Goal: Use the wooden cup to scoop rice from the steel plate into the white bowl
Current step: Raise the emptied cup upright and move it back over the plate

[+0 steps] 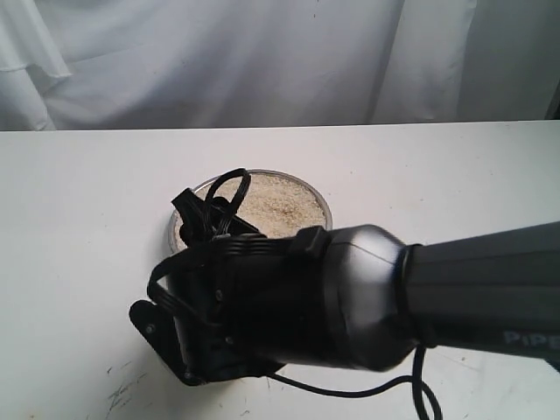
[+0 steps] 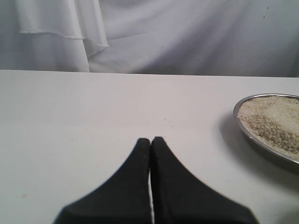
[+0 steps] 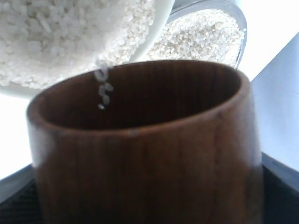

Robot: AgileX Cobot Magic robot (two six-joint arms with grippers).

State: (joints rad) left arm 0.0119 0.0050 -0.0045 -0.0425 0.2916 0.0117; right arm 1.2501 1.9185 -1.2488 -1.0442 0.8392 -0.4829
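Observation:
The wooden cup (image 3: 145, 154) fills the right wrist view, tipped, with my right gripper (image 1: 201, 324) shut on it; black fingers (image 3: 280, 196) show at its sides. A few grains of rice (image 3: 103, 88) drop past the cup's lip toward the white bowl (image 3: 161, 18), which holds a mound of rice. Beyond the bowl lies the steel plate (image 3: 240, 28), also carrying rice (image 1: 276, 206). In the exterior view the right arm hides the cup and the bowl. My left gripper (image 2: 150, 140) is shut and empty over the bare table, apart from the plate (image 2: 243, 128).
A white table (image 1: 79, 227) carries everything, with a white cloth backdrop (image 1: 219, 61) behind its far edge. The right arm's thick grey body (image 1: 420, 293) reaches in from the right, and a black cable (image 1: 385, 389) trails below it.

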